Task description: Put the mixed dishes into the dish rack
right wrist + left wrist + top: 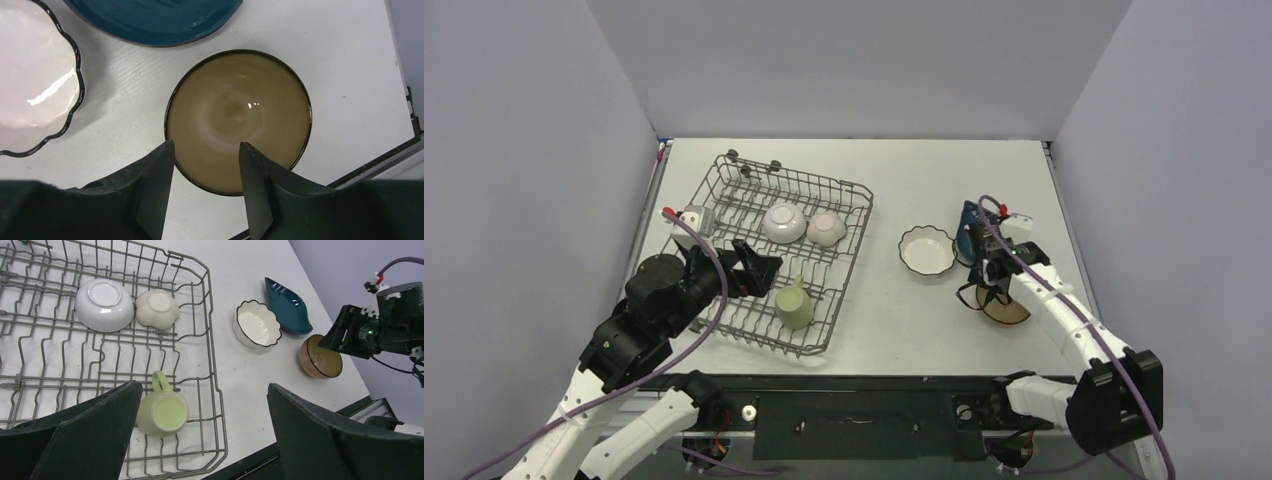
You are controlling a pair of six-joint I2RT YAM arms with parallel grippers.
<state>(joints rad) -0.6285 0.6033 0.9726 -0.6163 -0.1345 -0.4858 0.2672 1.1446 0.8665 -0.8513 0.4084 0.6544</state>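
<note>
The grey wire dish rack (724, 215) lies on the left half of the table. In it are a plain white bowl (783, 222) and a tiny cream dish (826, 228), both upside down, and a light green mug (794, 305), also upside down. My left gripper (764, 268) is open and empty, over the rack beside the mug (162, 412). A white scalloped bowl (926, 250), a dark blue dish (970, 225) and a brown bowl (1007, 308) stand on the table at the right. My right gripper (206, 146) is open, and the brown bowl's (239, 110) near rim lies between its fingers.
The table's right edge (400, 145) runs close to the brown bowl. A black rail (854, 405) lies along the near edge between the arm bases. Grey walls close in the left, back and right sides.
</note>
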